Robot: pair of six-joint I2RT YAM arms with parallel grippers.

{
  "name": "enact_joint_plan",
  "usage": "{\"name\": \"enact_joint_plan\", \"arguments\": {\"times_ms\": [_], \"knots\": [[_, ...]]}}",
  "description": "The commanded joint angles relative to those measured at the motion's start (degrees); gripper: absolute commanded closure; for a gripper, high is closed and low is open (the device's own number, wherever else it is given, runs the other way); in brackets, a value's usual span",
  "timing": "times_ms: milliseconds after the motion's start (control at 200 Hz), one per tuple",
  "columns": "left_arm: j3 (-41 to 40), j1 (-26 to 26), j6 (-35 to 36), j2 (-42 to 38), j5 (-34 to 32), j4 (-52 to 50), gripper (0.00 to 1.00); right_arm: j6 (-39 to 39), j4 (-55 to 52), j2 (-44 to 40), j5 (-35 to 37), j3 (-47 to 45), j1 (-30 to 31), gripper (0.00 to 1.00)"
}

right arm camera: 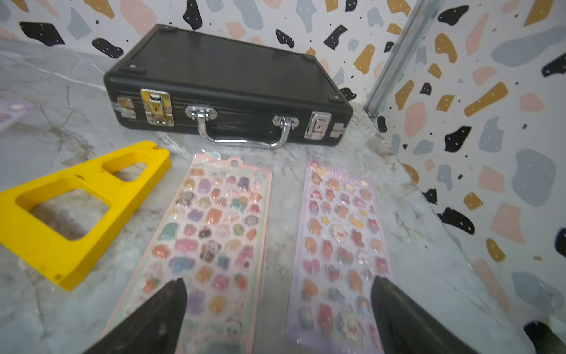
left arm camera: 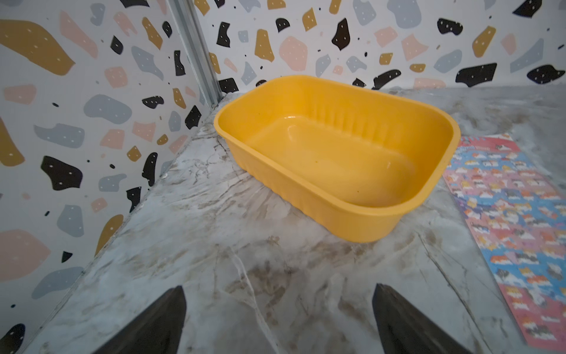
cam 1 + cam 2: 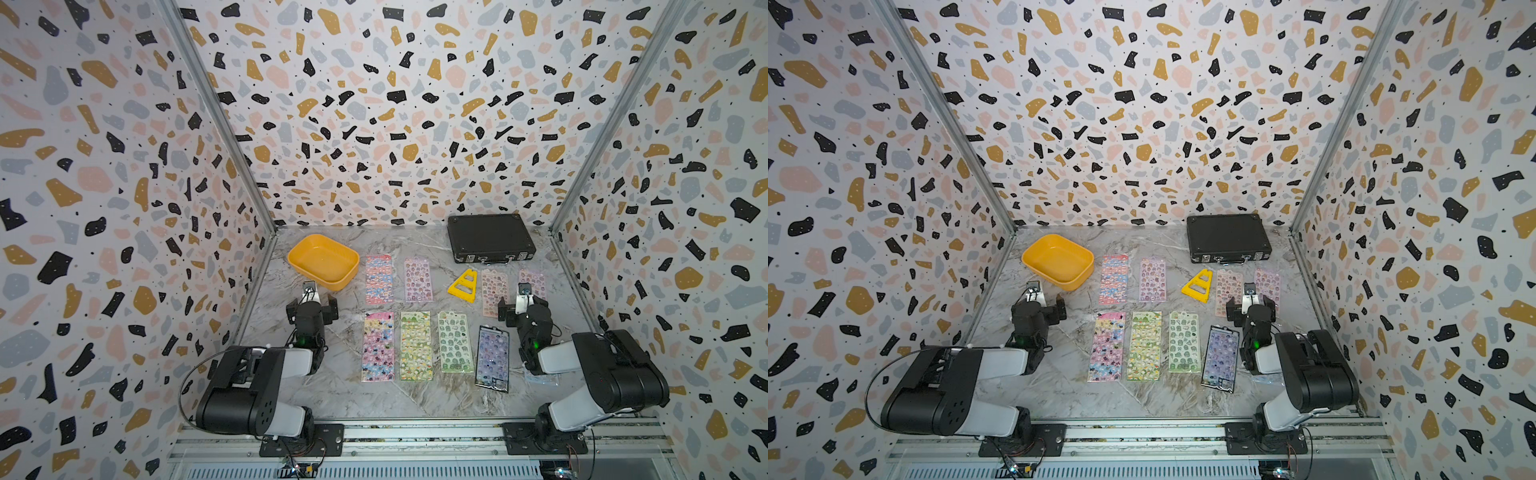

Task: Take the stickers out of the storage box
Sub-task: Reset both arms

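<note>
**Inventory.** Eight stickers [image 3: 415, 345] are counted in both top views, each a flat sheet lying on the desk [image 3: 415, 401]. Four are set in the far row and four in the near row. A clear sleeve edge [image 3: 540, 379] is seen beneath the right arm; whether it is a further sheet cannot be told. One storage box [image 3: 332, 283], one black case [image 3: 490, 243] and one yellow triangular piece [image 1: 46, 254] are also present.

**Containers.** The storage box is located at the far left corner of the desk, close to the left wall. Nothing is contained in it. The black case is closed and is set against the rear wall at the far right.

**Clearances.** The triangular piece is placed between the second and third sheets of the far row. A bare strip of desk is left along the near edge, and another between the box and the left arm.

**End effectors.** The left end effector [image 2: 279, 289] is spread wide, nothing is gripped, and it faces the box. The right end effector [image 1: 278, 279] is spread wide above the two rightmost far-row sheets, with nothing gripped.
</note>
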Motion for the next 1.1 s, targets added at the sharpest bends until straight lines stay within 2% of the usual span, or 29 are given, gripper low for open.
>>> {"name": "enact_joint_plan", "arguments": {"times_ms": [0,155,1091], "knots": [[1.03,0.89,-1.22,-0.26,1.45,-1.49,0.01,1.65,-9.96,-1.48,-2.61,3.06,-1.61,0.01],[0.7,0.89,-1.07,-0.37,1.53,-0.78,0.01,2.6,-10.55,-1.12,-5.69,3.66,-3.42,0.01],[0.41,0.7,-0.86,-0.31,1.36,-0.25,0.01,2.46,-9.65,-1.63,-5.62,2.87,-3.37,0.01]]}}
